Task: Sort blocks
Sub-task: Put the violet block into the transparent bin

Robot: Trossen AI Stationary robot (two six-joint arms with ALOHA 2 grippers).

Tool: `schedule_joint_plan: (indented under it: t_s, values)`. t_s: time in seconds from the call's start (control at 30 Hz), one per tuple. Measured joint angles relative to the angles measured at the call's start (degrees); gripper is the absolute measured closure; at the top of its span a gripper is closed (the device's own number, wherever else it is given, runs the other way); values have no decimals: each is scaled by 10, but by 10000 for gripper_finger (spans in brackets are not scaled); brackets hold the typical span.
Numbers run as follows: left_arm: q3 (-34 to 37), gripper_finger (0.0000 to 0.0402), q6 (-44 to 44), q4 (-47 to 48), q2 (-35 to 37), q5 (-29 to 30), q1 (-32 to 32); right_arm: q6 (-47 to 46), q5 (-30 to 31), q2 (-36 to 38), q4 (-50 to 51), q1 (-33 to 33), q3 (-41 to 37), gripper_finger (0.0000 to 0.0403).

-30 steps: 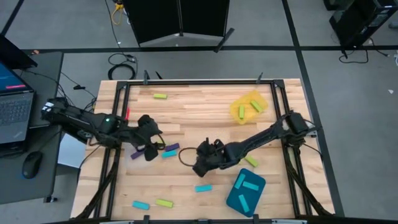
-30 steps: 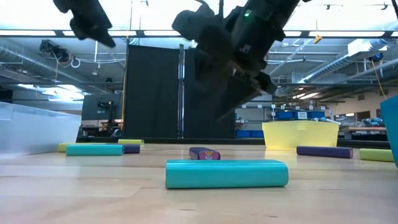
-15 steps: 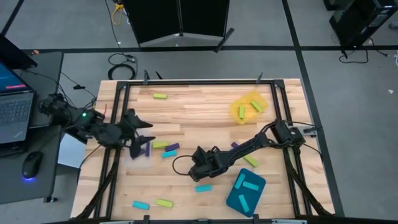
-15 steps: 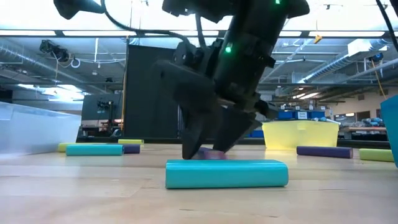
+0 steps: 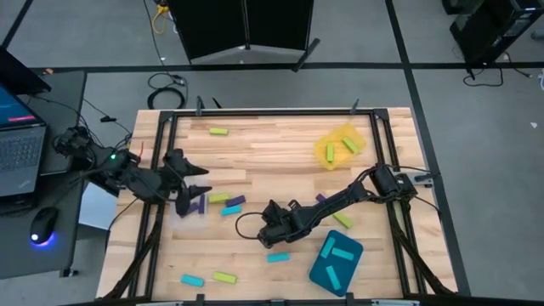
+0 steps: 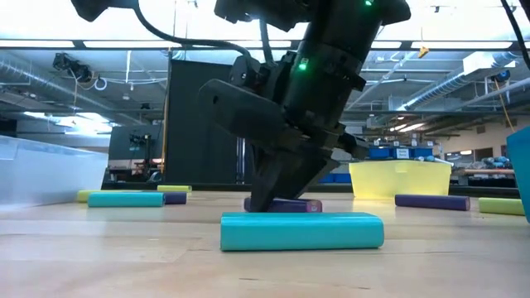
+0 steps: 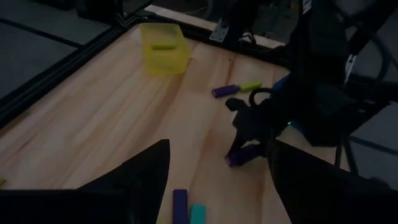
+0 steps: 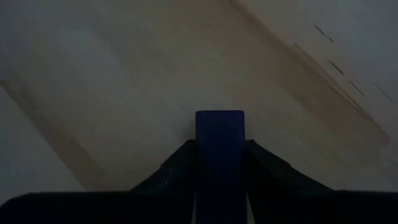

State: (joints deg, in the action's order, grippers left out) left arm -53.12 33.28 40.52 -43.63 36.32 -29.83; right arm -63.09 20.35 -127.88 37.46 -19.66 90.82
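My right gripper [image 5: 270, 231] stands low at the table's middle, shut on a purple block [image 6: 286, 204] that shows between its fingers in the right wrist view [image 8: 219, 155]. My left gripper [image 5: 194, 202] hovers open near the table's left side, beside a purple block [image 5: 201, 204]. More blocks lie flat and scattered: a cyan one [image 6: 302, 230] just in front of the right gripper, a yellow-green [image 5: 218, 197], a cyan [image 5: 231, 209] and a purple one [image 5: 235, 201] left of the middle, and others [image 5: 224, 277] along the near edge. My right gripper pinches the purple block [image 8: 219, 134] between its two fingers [image 8: 180, 165], one on each long side, so the fingers lie along it. They come slanting down from above. The block lies level at the table top [image 6: 306, 204]; whether it rests there I cannot tell.
A yellow tray [image 5: 340, 146] with yellow-green blocks sits far right. A teal tray [image 5: 336, 262] with cyan blocks lies near right. A clear tray [image 6: 41, 170] stands at the left. Black frame rails [image 5: 166, 136] run along the table's sides. A laptop [image 5: 17, 140] sits off the table's left.
My right gripper has come down to the table, onto the purple block. That block has turned about: its end faced the low camera, now its long side does. My left gripper has drawn back toward the table's left edge.
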Motion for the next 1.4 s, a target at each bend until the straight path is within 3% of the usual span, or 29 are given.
schedule_joint_plan:
  t_s: [0.2,0.33,0.57,0.9,1.1,1.23,1.4]
  values:
    - [0,129,-1,-8,1,-8,-15,59,30,17,-34,0,-5,287]
    - [0,129,-2,-7,2,-4,-32,177,35,38,-195,8,-3,287]
    - [0,129,1,-17,7,12,-59,336,-43,23,-517,51,-2,287]
    - [0,129,-81,-130,19,17,-79,427,-83,6,-765,111,2,287]
    - [0,129,-118,-171,25,20,-81,434,-112,-68,-775,127,67,287]
    - [0,129,-136,-189,32,22,-81,438,-134,-134,-771,132,168,287]
    - [0,129,-136,-186,33,31,-81,442,-146,-222,-680,134,302,287]
